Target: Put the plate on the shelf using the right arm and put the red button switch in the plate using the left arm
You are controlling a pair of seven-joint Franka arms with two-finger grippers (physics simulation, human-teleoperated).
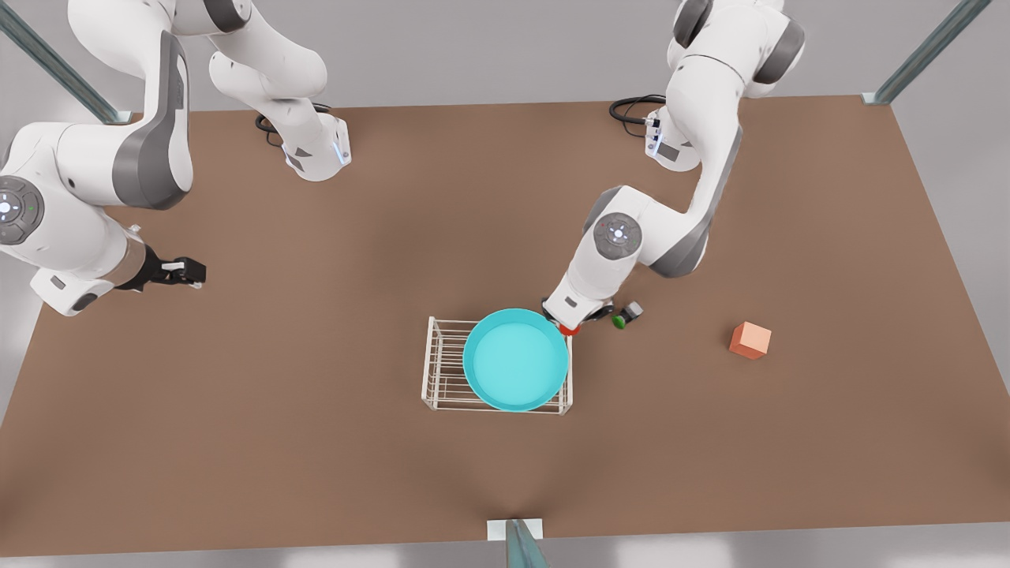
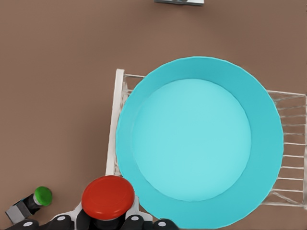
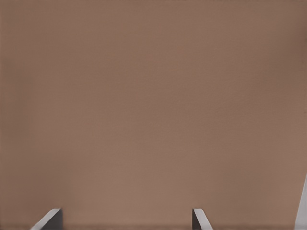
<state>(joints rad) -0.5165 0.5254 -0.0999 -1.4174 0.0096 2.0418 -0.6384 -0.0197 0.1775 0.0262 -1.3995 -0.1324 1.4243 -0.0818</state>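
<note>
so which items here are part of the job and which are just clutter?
Job: plate sitting on shelf; red button switch held in left gripper at the plate's rim; right gripper open, waiting aside.
Clutter: green button switch, orange cube.

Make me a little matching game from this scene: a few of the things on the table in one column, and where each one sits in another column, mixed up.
Things:
1. plate
2. red button switch
3. green button switch
4. orange cube

Places:
A. alone on the table toward the front view's right
B. on top of the wire rack
C. lying on the table beside the left claw
D. held in the left claw, at the plate's rim

Pairs: 1-B, 2-D, 3-C, 4-A

The right claw waits open over bare table at the front view's left.
</note>
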